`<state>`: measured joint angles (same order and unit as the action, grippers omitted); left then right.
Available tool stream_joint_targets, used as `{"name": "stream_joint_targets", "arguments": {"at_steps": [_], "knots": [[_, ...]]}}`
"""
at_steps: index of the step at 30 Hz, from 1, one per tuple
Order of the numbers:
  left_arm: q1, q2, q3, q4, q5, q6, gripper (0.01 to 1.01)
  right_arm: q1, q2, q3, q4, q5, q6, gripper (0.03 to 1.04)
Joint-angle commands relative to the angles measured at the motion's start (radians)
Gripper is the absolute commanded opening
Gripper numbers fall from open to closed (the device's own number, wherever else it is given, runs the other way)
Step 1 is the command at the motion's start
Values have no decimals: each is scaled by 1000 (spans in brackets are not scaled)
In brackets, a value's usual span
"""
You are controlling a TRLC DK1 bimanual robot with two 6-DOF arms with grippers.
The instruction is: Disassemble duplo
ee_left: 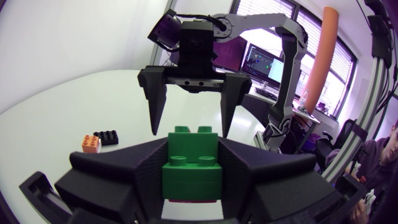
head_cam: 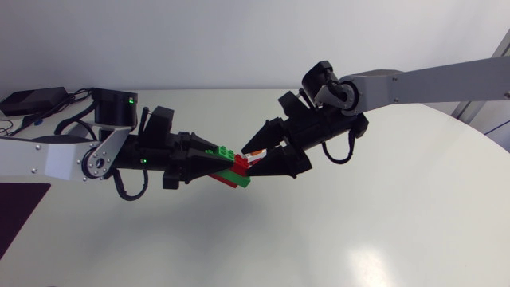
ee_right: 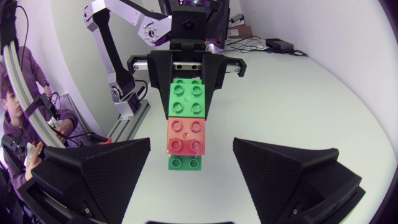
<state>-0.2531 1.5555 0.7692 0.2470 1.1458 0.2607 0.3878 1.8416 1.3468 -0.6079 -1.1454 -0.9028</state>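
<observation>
The left hand [head_cam: 215, 162] clamps the duplo stack [head_cam: 237, 167] from its 9 o'clock end, above the desk [head_cam: 358, 223]. At 3 o'clock the right hand [head_cam: 250, 159] gapes wide, its fingers flanking the stack without touching.

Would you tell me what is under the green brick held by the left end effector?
A second green brick juts out from under the green brick, and a red brick shows under that one. Their overlapped parts are covered.

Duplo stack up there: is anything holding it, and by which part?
The left pincer holds the Duplo stack by its green end brick; the right pincer is open.
</observation>
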Motion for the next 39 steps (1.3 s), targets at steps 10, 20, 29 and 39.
{"name": "stream_joint_targets", "arguments": {"at_steps": [10, 20, 29, 39], "knots": [[-17, -18, -25, 0, 12, 3, 48, 23, 39, 26, -21, -4, -19, 951], [-20, -18, -27, 0, 12, 3, 48, 29, 48, 34, -26, -4, -18, 839], [-21, -20, -27, 0, 12, 5, 46, 36, 62, 49, -52, -4, -22, 620], [-21, -20, -28, 0, 12, 5, 46, 39, 68, 55, -61, -4, -24, 330]]}}
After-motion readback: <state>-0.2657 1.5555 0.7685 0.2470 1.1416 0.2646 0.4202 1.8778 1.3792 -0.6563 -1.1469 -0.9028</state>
